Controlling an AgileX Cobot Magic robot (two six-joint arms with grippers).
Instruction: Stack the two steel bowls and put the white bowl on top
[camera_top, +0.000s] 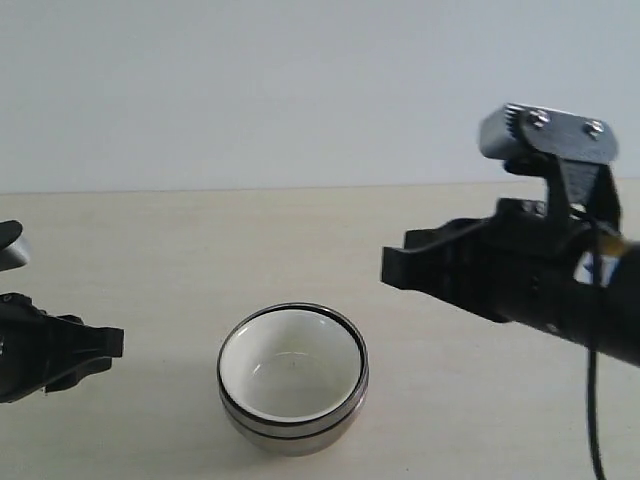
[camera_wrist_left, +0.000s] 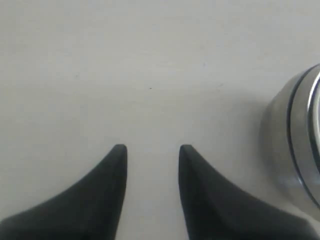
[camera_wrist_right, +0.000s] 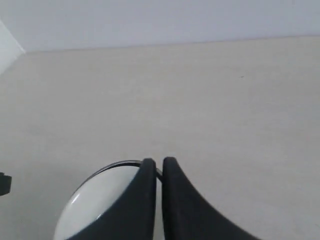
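The two steel bowls (camera_top: 292, 428) sit nested on the table near its front edge. The white bowl (camera_top: 290, 372) rests inside them, upright. To their left, low over the table, my left gripper (camera_top: 116, 344) is open and empty; in the left wrist view its gripper (camera_wrist_left: 152, 149) frames bare table, with the steel stack (camera_wrist_left: 295, 145) off to one side. My right gripper (camera_top: 392, 268) hangs above and to the right of the stack, shut with nothing in it. The right wrist view shows that gripper (camera_wrist_right: 159, 162) over the white bowl (camera_wrist_right: 100, 200) and a steel rim (camera_wrist_right: 117, 165).
The pale wooden table (camera_top: 150, 250) runs back to a plain light wall. The right arm's black body and its grey camera housing (camera_top: 548, 134) fill the right side of the exterior view.
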